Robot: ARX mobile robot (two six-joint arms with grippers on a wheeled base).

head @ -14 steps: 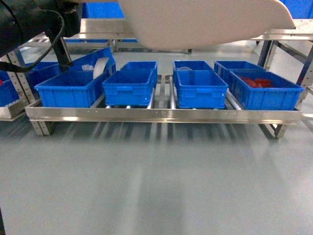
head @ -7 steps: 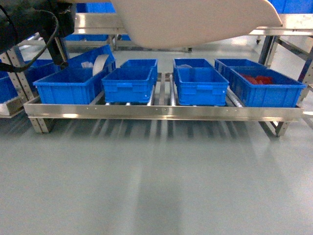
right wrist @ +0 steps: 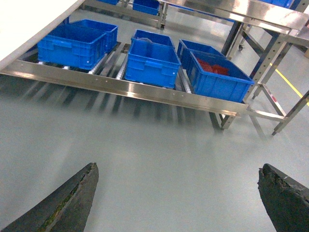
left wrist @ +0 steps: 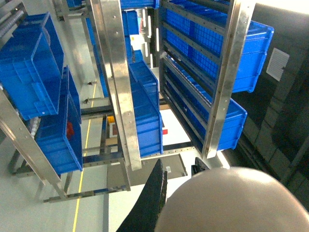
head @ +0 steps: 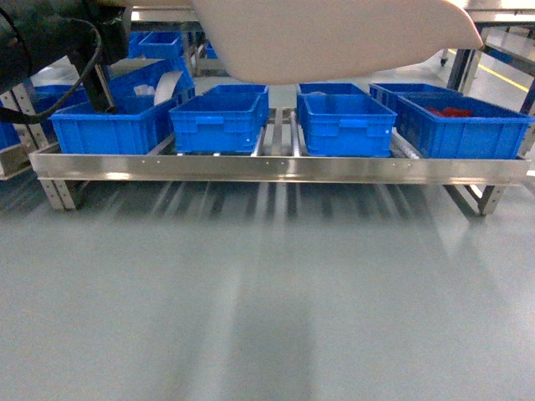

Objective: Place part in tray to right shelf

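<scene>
- Head view: the tray (head: 334, 38) hangs high across the top of the frame, its cream underside toward the camera; below and beyond it runs the shelf (head: 276, 167) with its shiny front rail and a row of blue crates (head: 219, 124) on the rollers; the far right crate (head: 464, 125) has red pieces in it.
- I judge this to be the carry step; the tray is up in the air and the shelf lies ahead, well apart from me across bare grey floor (head: 267, 292); nothing has been set down yet.
- The part I cannot see in any view; if it lies in the tray, the tray's own underside hides it.
- My right gripper (right wrist: 183, 198) is spread wide; the two dark fingertips (right wrist: 72, 198) sit at opposite lower corners of its wrist view with only floor between them; it holds and touches nothing.
- My left gripper I cannot read; its wrist view shows two dark fingertips close together at the edge of the tray's rounded cream surface (left wrist: 231, 203), apparently against it, but whether it clamps the tray is hidden; behind stand racks of blue crates.
- Next, as I judge it: get close to the shelf, keep the tray level so nothing slides out, then lower it toward the rail; the crates leave little free room.
</scene>
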